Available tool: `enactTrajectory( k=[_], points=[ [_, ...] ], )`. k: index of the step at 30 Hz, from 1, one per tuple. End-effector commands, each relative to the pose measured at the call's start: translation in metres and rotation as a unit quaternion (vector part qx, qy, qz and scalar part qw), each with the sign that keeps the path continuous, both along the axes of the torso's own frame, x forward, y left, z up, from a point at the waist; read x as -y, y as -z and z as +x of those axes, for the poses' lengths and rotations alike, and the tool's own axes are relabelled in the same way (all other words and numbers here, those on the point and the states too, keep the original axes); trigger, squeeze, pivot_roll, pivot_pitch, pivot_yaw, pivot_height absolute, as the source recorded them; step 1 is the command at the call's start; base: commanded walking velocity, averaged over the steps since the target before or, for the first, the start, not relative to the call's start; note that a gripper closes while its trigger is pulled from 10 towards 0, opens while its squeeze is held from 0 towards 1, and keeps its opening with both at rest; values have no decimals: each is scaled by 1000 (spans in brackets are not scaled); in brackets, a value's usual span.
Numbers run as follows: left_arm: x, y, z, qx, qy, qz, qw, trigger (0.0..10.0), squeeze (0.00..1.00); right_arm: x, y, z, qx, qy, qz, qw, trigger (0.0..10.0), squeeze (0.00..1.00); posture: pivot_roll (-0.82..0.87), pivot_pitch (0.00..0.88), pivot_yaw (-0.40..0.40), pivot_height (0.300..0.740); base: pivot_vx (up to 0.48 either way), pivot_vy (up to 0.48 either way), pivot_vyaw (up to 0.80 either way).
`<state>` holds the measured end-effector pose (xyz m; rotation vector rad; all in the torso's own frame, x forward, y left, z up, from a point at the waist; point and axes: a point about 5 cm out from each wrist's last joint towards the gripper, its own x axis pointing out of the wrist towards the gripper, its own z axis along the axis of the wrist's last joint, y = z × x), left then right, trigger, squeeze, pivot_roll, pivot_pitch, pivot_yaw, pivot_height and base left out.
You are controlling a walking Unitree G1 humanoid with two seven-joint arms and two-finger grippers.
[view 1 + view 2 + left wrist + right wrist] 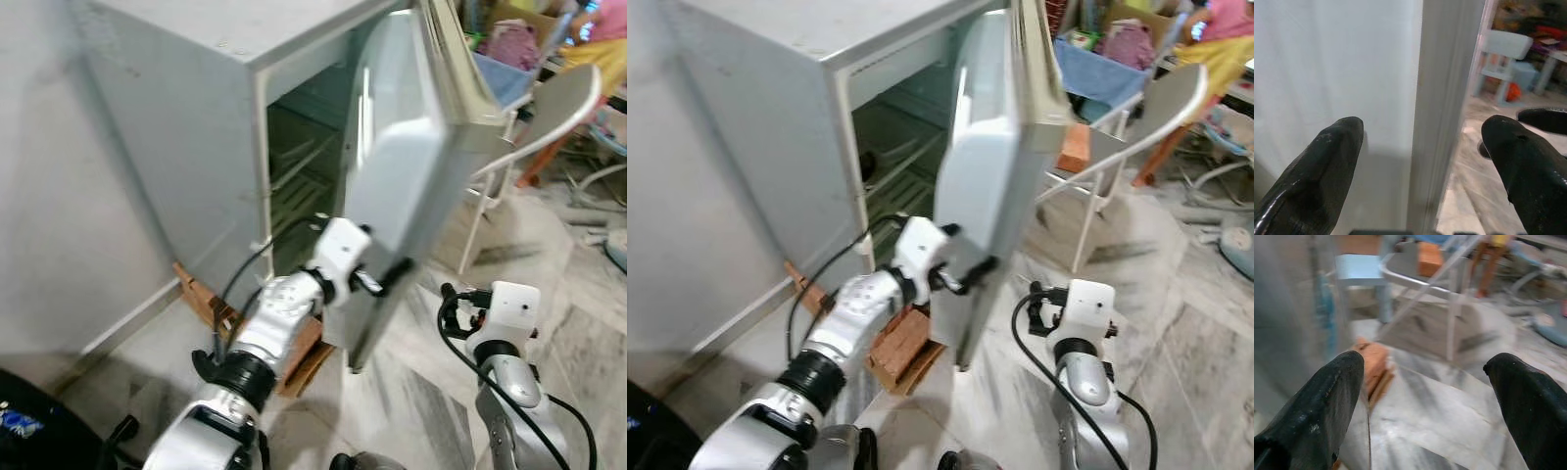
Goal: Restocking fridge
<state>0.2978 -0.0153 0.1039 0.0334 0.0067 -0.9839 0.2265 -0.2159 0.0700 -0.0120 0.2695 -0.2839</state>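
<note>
I count one fridge (186, 127), pale grey, standing on bricks (903, 345) with its single door (397, 166) swung part-way open toward me. My left gripper (1422, 147) sits at the door's lower free edge, fingers (1317, 171) spread wide with the door's edge running between them; I cannot tell whether either pad touches it. My right gripper (1425, 396) hangs low over the marble floor (431, 392), also spread wide and holding nothing. Inside the fridge I make out two wire shelves (299, 181), but the interior is dark and mostly hidden behind the door, so I cannot tell what sits on them. One white chair (534, 122) stands beyond the door, and a person in pink and yellow (598, 39) is cut off at the upper right corner. No readable writing anywhere.
</note>
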Motion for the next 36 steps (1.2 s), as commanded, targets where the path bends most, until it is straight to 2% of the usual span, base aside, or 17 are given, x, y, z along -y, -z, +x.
enactTrajectory(
  k=[1, 2, 5, 6, 8, 13, 24, 32, 36],
  points=[
    [-10, 11, 1, -15, -11, 16, 1000, 10000, 0, 8, -1, 0, -6, 19, -16, 1000, 10000, 0, 57, 40, -32, 740, 0, 0, 0],
    [-10, 11, 1, -15, -11, 16, 1000, 10000, 0, 8, -1, 0, -6, 19, -16, 1000, 10000, 0, 57, 40, -32, 740, 0, 0, 0],
    [-30, 15, 9, -38, -49, 2, 998, 10000, 0, 13, -2, -1, -5, 39, -35, 999, 10000, 0, 64, 37, -28, 740, 0, 0, -571],
    [-30, 15, 9, -38, -49, 2, 998, 10000, 0, 13, -2, -1, -5, 39, -35, 999, 10000, 0, 64, 37, -28, 740, 0, 0, -800],
    [-44, 16, 12, -42, -67, 2, 997, 10000, 0, 18, -1, -3, -11, 56, -59, 997, 10000, 0, 72, 33, -29, 740, 330, -345, -800],
    [-48, 16, 11, -45, -71, 0, 996, 10000, 0, 14, -1, -1, -6, 51, -49, 998, 10000, 0, 74, 31, -30, 740, 354, -320, -765],
    [-52, 26, 1, -45, -68, 19, 996, 10000, 0, 4, -3, 9, 9, 35, -31, 999, 10000, 0, 71, 24, -32, 740, 361, -312, 0],
    [-74, 37, -9, -60, -108, 42, 991, 10000, 0, 2, -1, 16, 11, 30, -22, 999, 10000, 0, 92, 18, -27, 740, 117, -412, 0],
    [-88, 40, -12, -62, -149, 51, 986, 10000, 0, 1, 0, 22, 14, 24, -18, 999, 10000, 0, 116, 19, -16, 740, 0, -450, 0]
  ],
)
